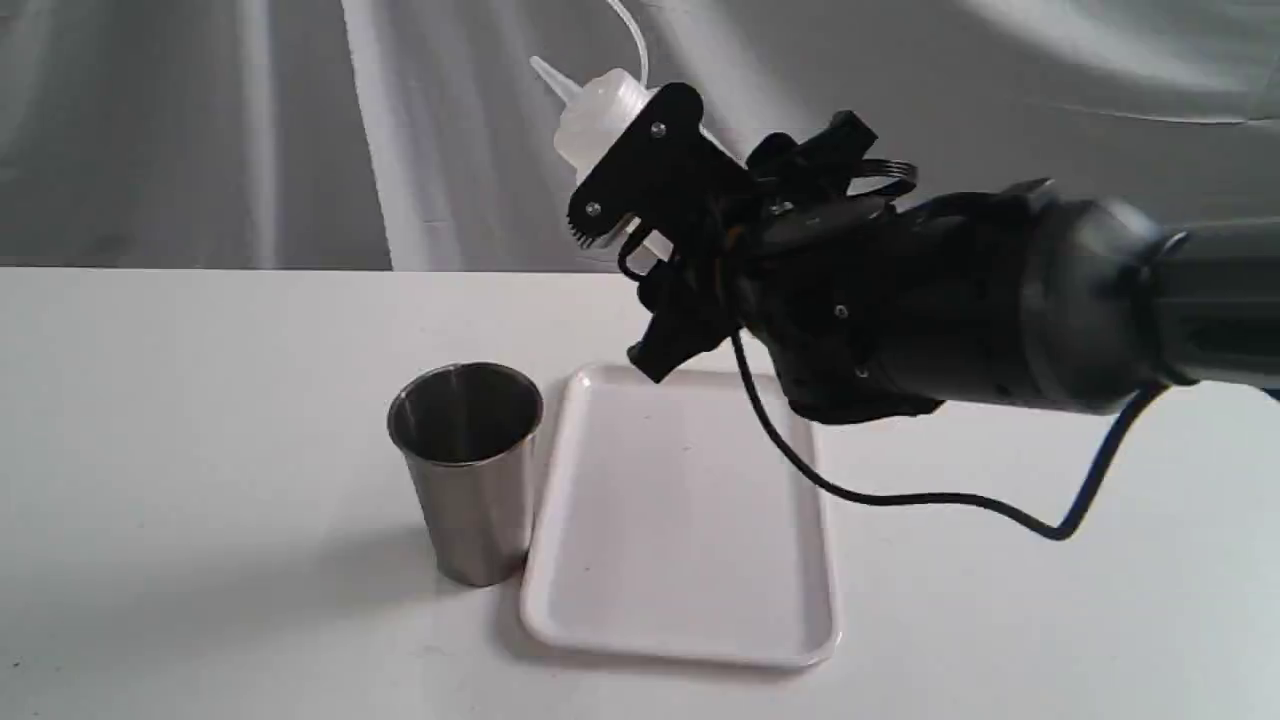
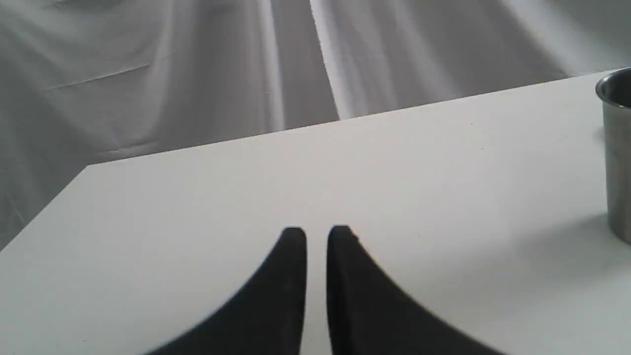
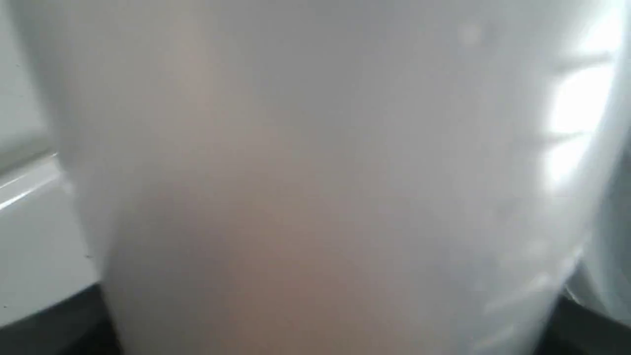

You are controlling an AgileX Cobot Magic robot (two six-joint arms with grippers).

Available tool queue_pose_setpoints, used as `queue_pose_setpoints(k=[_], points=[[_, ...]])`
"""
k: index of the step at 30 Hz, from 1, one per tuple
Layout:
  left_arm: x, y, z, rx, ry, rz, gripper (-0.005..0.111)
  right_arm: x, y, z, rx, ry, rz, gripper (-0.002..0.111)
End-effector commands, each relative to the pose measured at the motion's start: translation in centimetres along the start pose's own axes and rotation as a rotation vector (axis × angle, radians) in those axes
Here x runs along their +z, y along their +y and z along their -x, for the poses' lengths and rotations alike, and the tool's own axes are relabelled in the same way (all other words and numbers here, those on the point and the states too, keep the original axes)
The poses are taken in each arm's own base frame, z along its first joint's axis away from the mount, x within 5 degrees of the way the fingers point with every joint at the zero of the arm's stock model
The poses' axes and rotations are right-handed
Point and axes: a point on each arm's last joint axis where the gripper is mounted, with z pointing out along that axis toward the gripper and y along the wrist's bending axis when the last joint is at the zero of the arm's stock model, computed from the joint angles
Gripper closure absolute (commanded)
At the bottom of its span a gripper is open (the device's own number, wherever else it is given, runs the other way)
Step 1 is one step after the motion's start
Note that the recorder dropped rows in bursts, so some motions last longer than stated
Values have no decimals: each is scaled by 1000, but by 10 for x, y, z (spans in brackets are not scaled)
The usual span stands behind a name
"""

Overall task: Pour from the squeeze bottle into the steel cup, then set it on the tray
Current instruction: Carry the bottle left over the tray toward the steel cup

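Observation:
The squeeze bottle [image 1: 598, 110], whitish with a cone nozzle pointing up-left, hangs tilted in the air above the far end of the tray, with my right gripper [image 1: 640, 190] shut on its body. Up close, the bottle [image 3: 315, 177] fills the right wrist view as a blur. The steel cup [image 1: 468, 470] stands upright on the table, just left of the white tray [image 1: 680, 610]; its edge, the steel cup [image 2: 618, 148], also shows in the left wrist view. My left gripper [image 2: 316, 236] hovers high over bare table left of the cup, its fingers nearly together and holding nothing.
A black cable [image 1: 900, 497] droops from the right arm over the tray's right side and the table. A grey cloth backdrop [image 1: 200, 130] hangs behind the table's far edge. A sliver of the tray rim [image 3: 27, 182] shows beside the bottle.

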Motion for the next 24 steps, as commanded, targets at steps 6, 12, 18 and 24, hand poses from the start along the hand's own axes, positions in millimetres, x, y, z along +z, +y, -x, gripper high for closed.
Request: queue_pose_setpoints(k=[6, 12, 18, 24], points=[[0, 0, 0, -8, -10, 2, 98, 9, 5, -4, -176, 39, -29, 108], [0, 0, 0, -8, -10, 2, 98, 10, 5, -4, -219, 31, -34, 108], [0, 0, 0, -6, -10, 2, 98, 7, 8, -1, -336, 19, -33, 108], [0, 0, 0, -6, -10, 2, 98, 4, 12, 0, -379, 16, -27, 108]])
